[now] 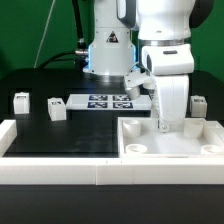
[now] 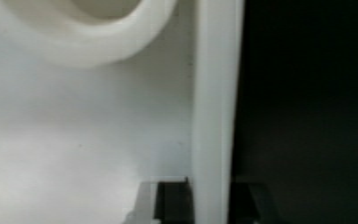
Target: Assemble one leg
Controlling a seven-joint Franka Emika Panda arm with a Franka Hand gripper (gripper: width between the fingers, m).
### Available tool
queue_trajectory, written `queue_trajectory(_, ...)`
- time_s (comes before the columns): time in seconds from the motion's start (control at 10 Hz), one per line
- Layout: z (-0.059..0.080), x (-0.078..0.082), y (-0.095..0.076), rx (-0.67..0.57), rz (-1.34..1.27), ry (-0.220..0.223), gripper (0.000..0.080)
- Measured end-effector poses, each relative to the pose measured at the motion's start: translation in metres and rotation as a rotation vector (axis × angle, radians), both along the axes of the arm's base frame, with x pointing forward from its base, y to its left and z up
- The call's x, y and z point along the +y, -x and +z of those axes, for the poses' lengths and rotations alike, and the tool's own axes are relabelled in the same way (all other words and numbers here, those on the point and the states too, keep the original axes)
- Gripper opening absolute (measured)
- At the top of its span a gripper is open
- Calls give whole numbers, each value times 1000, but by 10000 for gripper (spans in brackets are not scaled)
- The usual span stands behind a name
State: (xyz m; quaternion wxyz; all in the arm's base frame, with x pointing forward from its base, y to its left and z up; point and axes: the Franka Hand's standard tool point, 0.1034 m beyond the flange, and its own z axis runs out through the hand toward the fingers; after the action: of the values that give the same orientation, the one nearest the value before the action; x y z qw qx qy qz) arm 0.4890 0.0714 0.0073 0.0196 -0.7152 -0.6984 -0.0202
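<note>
**A:** How will the leg (image 1: 197, 103) handle?

**B:** Light, stiff plastic, I'd judge, with smooth faces. Pinch it across two flat sides, low down so it doesn't tip. That one stands near the claw (image 1: 165, 127), toward the exterior view's right. Another leg (image 1: 57, 110) and a further leg (image 1: 20, 100) stand well apart on its other side.

**A:** And the claw?

**B:** It holds no leg. It straddles a wall of the tray-like panel (image 1: 175, 150), one finger (image 2: 172, 203) against it, near a corner hole (image 2: 105, 25). The other finger is lost against the black surface (image 1: 90, 135), so I cannot tell if it pinches. I can't find a fourth leg.

Exterior view faces the arm (image 1: 165, 40) across the table (image 1: 60, 135); wrist view presses close on the shared tray (image 1: 170, 152) (image 2: 87, 130).
</note>
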Motion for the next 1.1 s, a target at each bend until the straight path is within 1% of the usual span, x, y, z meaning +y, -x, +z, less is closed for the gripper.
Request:
queue_trajectory(0.3,0,-1,0,3,-4,1,57)
queue_trajectory(0.4,0,-1,0,3,-4,1,273)
queue_trajectory(0.5,0,-1,0,3,-5,1,273)
queue_trajectory(0.6,0,-1,0,3,-6,1,454)
queue_trajectory(0.7,0,-2,0,3,-6,1,578)
queue_trajectory(0.8,0,-2,0,3,-6,1,578)
queue_trajectory(0.9,0,-2,0,3,-6,1,635)
queue_trajectory(1.1,0,-2,0,3,-7,1,645)
